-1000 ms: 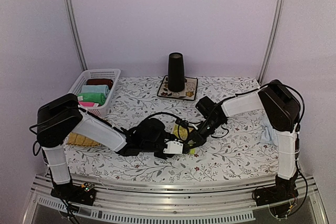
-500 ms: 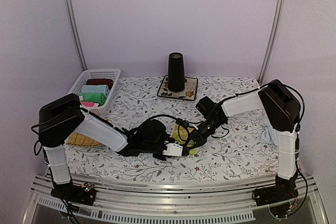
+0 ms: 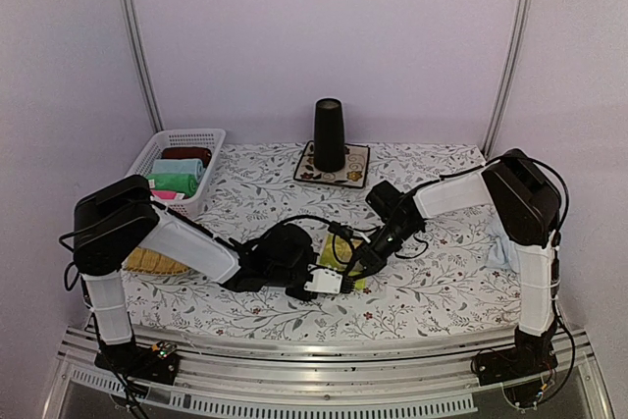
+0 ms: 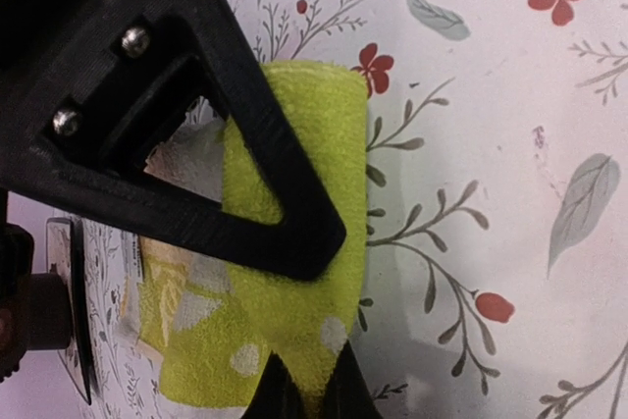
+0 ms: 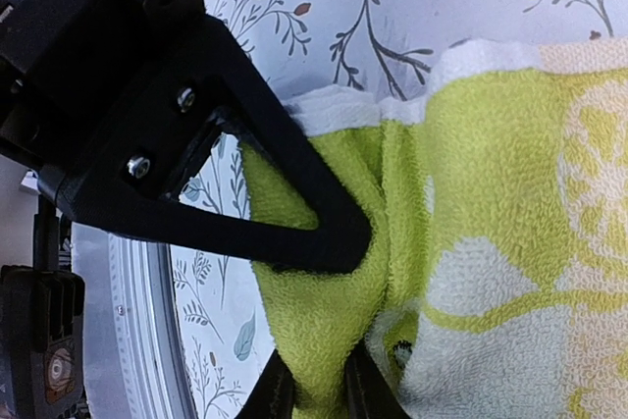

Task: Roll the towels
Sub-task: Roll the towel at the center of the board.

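Green towel (image 5: 491, 203): lies mid-worktop (image 3: 432, 291), between my two hands. One edge is turned over into a loose tube and the rest lies flat, printed side up.

Left hand (image 4: 314, 316): closed down tight on the turned-over edge, terry pinched between the fingers.

Right hand (image 5: 329, 316): narrow, with a bunched fold of the same towel filling the gap. It looks like a hold, though perhaps not a firm one.

Handling, my judgement: light, soft and limp. It will not keep a shape and sags wherever it is unsupported. The pile is grippy against the worktop cloth, so it will drag rather than slide. I think it is best held at the rolled edge, one hand toward each end, so the tube turns evenly. A single mid-edge pinch would likely cone it.

Blue towel (image 3: 498, 242): at the right worktop edge beside the right arm, well apart, not yet rolled.
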Controlling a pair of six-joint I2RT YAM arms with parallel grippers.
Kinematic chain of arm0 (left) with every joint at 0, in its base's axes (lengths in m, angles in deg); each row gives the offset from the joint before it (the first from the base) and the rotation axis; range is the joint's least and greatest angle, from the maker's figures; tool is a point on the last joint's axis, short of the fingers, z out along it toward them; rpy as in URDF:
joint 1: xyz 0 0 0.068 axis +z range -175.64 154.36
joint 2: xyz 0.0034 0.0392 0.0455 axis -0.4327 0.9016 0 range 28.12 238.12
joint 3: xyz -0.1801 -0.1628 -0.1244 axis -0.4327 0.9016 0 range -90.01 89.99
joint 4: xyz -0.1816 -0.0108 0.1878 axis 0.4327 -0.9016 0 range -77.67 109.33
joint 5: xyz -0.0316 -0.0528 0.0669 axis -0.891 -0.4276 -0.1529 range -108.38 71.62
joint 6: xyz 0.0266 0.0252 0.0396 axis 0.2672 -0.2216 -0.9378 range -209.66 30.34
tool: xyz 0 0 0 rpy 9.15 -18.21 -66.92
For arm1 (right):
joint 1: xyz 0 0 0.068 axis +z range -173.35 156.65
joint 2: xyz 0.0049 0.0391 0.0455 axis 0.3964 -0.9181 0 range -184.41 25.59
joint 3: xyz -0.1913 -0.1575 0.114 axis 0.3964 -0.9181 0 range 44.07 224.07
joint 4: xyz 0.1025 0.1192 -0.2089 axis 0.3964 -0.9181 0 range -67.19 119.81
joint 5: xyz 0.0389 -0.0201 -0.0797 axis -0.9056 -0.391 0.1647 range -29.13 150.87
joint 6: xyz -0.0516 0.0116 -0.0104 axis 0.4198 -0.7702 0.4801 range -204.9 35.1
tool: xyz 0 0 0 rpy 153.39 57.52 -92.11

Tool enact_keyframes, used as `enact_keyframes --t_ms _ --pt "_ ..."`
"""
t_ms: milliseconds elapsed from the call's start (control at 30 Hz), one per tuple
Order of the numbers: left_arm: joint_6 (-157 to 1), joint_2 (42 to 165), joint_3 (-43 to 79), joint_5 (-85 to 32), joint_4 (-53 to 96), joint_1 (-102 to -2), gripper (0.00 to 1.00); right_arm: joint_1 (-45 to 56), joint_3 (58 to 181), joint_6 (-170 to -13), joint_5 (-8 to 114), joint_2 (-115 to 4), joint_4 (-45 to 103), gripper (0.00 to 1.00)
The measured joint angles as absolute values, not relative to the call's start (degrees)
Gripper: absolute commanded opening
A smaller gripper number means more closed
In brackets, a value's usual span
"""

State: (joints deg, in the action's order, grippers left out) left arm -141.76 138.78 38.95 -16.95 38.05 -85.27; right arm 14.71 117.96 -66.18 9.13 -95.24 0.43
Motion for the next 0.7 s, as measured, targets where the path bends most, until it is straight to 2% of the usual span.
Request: enact_keyframes --t_ms 133,333,533,700 --pt "-141.56 138.78 38.62 -17.94 37.02 -85.27 0.00 14.71 118.00 -66.18 8.84 -95.24 0.12 0.30" --pt "-140.40 138.73 36.37 -21.32 32.14 -85.08 0.00 14.71 118.35 -65.64 9.48 -93.89 -1.41 0.58" --pt "-137.80 138.73 31.82 -28.97 23.99 -83.26 0.00 13.82 117.57 -64.09 15.12 -84.97 -1.87 0.75" --pt "-135.00 138.84 27.28 -34.63 17.59 -80.51 0.00 11.56 112.93 -63.10 21.85 -76.90 0.19 0.82"
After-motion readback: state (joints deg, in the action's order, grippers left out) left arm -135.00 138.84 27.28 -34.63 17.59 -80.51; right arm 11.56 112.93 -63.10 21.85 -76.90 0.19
